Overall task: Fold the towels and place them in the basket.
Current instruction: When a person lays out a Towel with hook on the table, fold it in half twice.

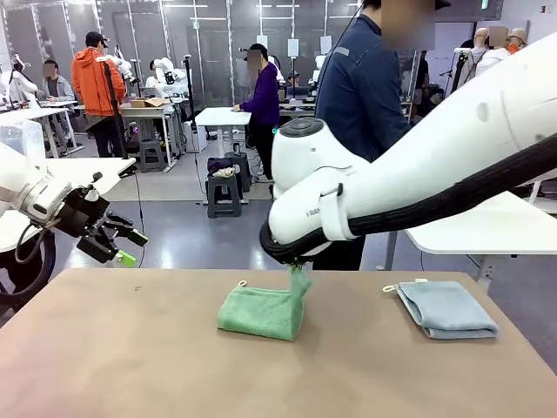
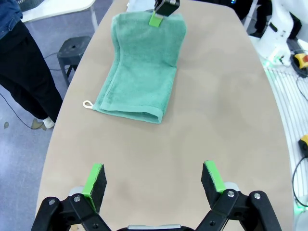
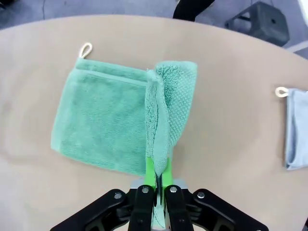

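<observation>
A green towel lies folded on the brown table, with its right edge pulled up off the surface. My right gripper is shut on that raised edge, and in the left wrist view it pinches the towel at its far end. The pale blue-grey towel lies folded flat to the right, apart from both grippers. My left gripper hangs open above the table's far left edge, and nothing sits between its fingers. The basket is out of view.
A person in a dark blue jacket stands at the far side of the table behind my right arm. A white table stands at the far right, and a dark stool stands on the floor beside the table.
</observation>
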`<state>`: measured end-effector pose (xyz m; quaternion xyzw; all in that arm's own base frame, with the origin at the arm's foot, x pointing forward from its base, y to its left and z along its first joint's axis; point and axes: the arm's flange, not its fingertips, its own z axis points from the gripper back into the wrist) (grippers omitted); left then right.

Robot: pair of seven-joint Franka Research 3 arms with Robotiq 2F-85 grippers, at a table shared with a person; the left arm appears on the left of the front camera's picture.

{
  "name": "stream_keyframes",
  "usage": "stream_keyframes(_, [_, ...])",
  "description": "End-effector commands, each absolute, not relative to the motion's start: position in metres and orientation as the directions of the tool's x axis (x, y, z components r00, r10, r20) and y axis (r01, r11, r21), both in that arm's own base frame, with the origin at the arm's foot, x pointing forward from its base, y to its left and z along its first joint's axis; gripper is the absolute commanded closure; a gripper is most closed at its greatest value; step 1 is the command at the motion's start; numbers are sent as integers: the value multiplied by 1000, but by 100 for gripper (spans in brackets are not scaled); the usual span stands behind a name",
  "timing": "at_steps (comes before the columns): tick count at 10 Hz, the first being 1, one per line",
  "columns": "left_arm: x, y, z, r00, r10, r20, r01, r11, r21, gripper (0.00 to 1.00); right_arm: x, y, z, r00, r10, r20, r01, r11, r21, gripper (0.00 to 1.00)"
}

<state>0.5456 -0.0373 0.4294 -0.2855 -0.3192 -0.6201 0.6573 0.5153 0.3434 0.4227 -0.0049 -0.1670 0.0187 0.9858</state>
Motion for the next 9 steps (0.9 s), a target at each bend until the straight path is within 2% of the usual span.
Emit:
stream_keyframes(1, [546,-37,429,30,-635,772,997,69,18,0,537,374,410,958,-53,283,42,998,45,100])
stream_keyframes(6, [546,-37,429,30,-635,772,997,69,18,0,543,405,392,959,-197,205,153,965,213,100])
stream_keyframes(9, [546,-37,429,30,-635,772,997,69,18,0,550,414,370,921,-296,254,239,943,231,100])
